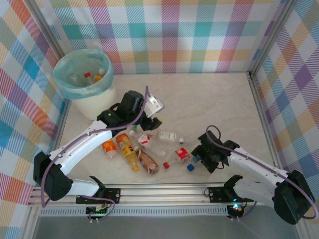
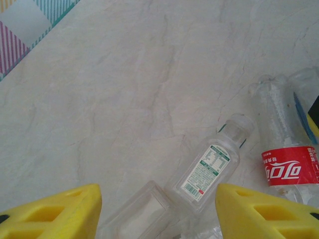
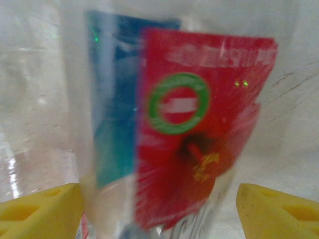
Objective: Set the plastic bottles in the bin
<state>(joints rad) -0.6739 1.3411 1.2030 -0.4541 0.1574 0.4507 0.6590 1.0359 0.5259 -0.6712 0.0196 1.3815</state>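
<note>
Right, the bottles (image 1: 144, 149) lie in a loose heap on the table (image 1: 209, 99), toward 6 o'clock from its middle. The bin (image 1: 82, 79) stands at 10 o'clock with a few bottles already in it.

My left claw (image 2: 157, 199) hangs over the heap with its fingers (image 2: 55, 211) well apart and nothing in them. Below it lies a clear bottle (image 2: 207, 172) with a white and green label: small print and a barcode, too fine to read. At 3 o'clock in the left wrist view a Coca-Cola bottle (image 2: 286, 169) shows its white script on a red band.

My right claw (image 3: 159, 199) has a red-label bottle (image 3: 199, 129) between its spread fingers. They are not yet clamped on it. The picture is blurred. I make out a green ring with a white bar, and a blue panel at 9 o'clock. I can read no words.

I judge these empty and very light, with thin walls that dent under a squeeze. They look smooth enough to slip or roll off. I would take each one across the body at the label band, where it looks stiffest, not by the cap.
</note>
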